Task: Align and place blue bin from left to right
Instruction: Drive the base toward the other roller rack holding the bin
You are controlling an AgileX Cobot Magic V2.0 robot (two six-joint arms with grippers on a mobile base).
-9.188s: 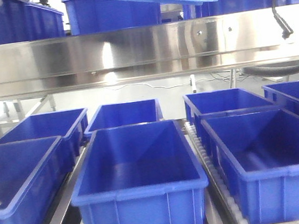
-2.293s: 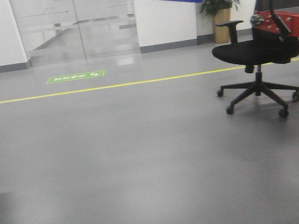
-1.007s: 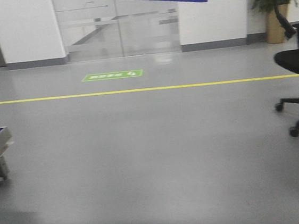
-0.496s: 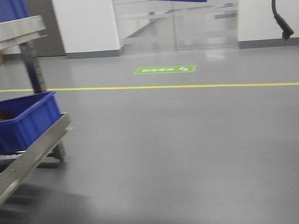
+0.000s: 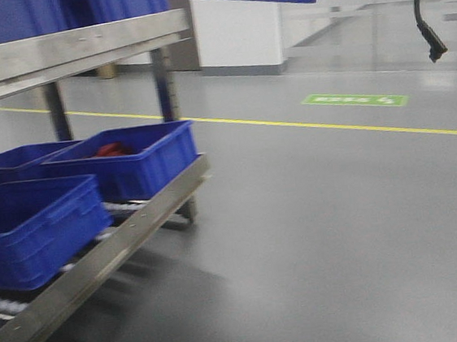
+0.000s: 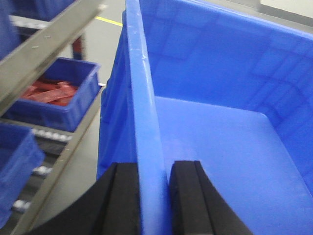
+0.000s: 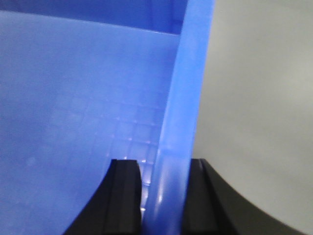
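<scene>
Large light-blue plastic crate point(image 6: 220, 142): empty, stiff, light (smooth walls, slip risk). I have left claw point(image 6: 154, 193) and right claw point(image 7: 160, 196) clamped on opposite rims; steel rack point(image 5: 76, 44) at 9 o'clock.

Industrial logistics floor, steel roller rack point(image 5: 128, 230) carrying dark blue bins point(image 5: 30, 228), grey sealed floor point(image 5: 341, 233) with yellow lane line point(image 5: 330, 127), green floor marker point(image 5: 356, 99), glass doors point(image 5: 392, 15)

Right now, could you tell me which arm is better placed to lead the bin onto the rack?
Probably left: the left tool clamps the blue bin wall nearest the rack; the right tool has only floor beside it.
</scene>
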